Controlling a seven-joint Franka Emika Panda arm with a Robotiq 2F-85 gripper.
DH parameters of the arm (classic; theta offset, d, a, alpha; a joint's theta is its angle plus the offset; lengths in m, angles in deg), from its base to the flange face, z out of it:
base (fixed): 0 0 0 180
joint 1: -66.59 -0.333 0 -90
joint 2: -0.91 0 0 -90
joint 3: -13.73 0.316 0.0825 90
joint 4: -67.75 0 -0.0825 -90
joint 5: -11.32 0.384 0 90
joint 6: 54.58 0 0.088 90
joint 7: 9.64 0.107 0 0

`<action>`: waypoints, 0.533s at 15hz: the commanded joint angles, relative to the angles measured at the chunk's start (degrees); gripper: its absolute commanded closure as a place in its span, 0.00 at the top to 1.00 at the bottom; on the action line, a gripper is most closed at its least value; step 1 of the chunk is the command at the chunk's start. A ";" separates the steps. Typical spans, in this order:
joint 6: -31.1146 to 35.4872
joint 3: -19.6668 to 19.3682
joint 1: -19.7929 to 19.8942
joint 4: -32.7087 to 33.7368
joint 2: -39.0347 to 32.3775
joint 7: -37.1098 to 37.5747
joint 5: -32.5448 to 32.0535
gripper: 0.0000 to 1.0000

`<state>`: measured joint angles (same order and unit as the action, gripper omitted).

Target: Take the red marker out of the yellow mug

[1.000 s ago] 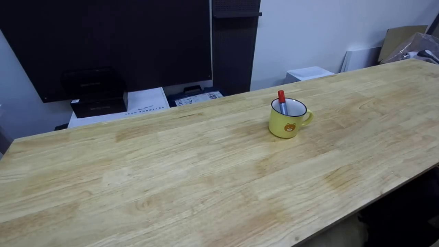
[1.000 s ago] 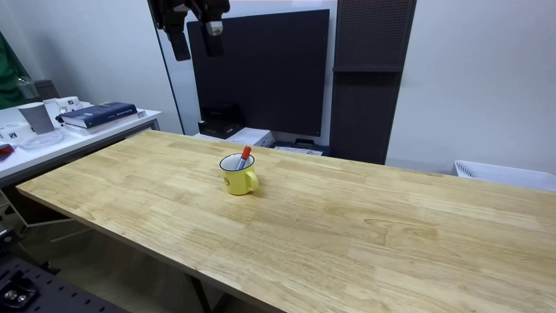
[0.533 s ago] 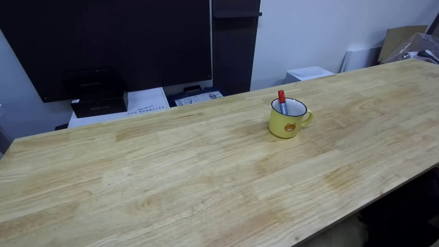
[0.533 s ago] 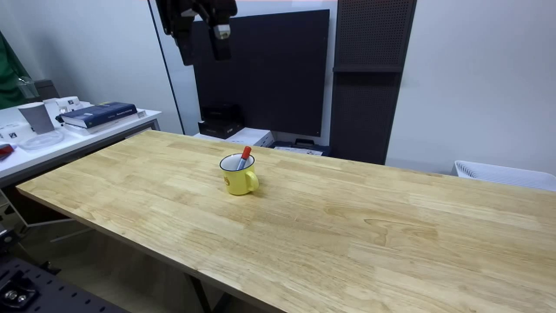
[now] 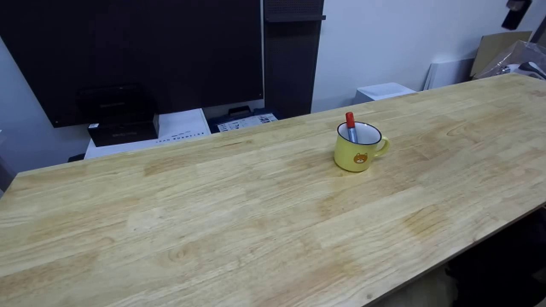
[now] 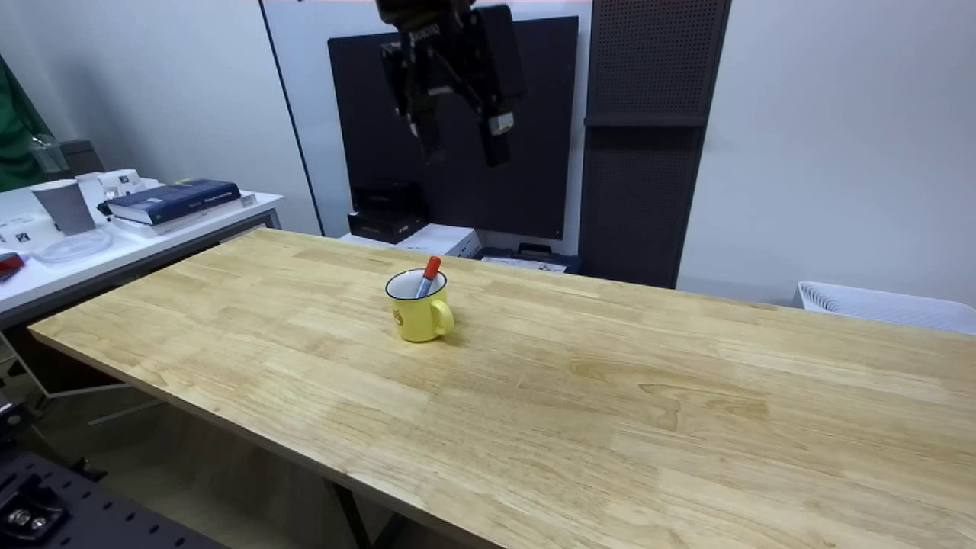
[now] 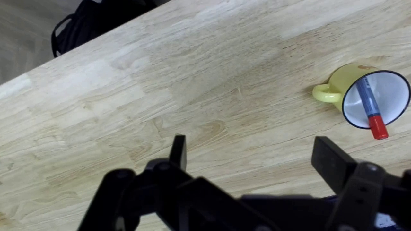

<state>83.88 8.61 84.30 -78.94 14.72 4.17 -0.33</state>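
Clearly, the yellow mug [image 7: 341,78] holds the red marker [image 7: 371,107] — gripper [image 7: 250,147] spread, apart from both.
Nearest in the wrist view, the gripper's fingers [image 7: 332,162] stand wide apart, wooden tabletop [image 7: 224,96] showing between them. Farther down, the mug sits upright on that wood, handle [image 7: 327,98] at nine o'clock. Inside leans the marker, long axis slanting: lower end toward between eleven and twelve, red cap [image 7: 379,128] jutting out between five and six. In an exterior view the cap [image 6: 434,264] points between twelve and one, and the gripper hangs above the tabletop, roughly that way from the mug. Beyond, between nine and ten o'clock, a grey cup [image 6: 64,207] stands on a white side table [image 6: 145,242] — what it holds cannot be told.
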 commanded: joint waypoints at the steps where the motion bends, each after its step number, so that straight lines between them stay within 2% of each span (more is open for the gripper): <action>1: 2.19 -1.88 -4.78 8.37 -11.87 -7.13 6.71 1.00; 3: 0.62 -1.57 -6.94 12.81 -17.20 -13.11 11.97 1.00; 5: -6.52 -0.95 -7.95 17.60 -20.67 -16.32 12.36 1.00; 6: -1.06 -1.66 -7.85 11.42 -16.42 -13.49 11.24 1.00; 8: -4.00 -1.35 -8.70 15.12 -19.84 -14.82 11.70 1.00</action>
<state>79.99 7.96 76.29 -63.88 -5.15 -10.60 11.27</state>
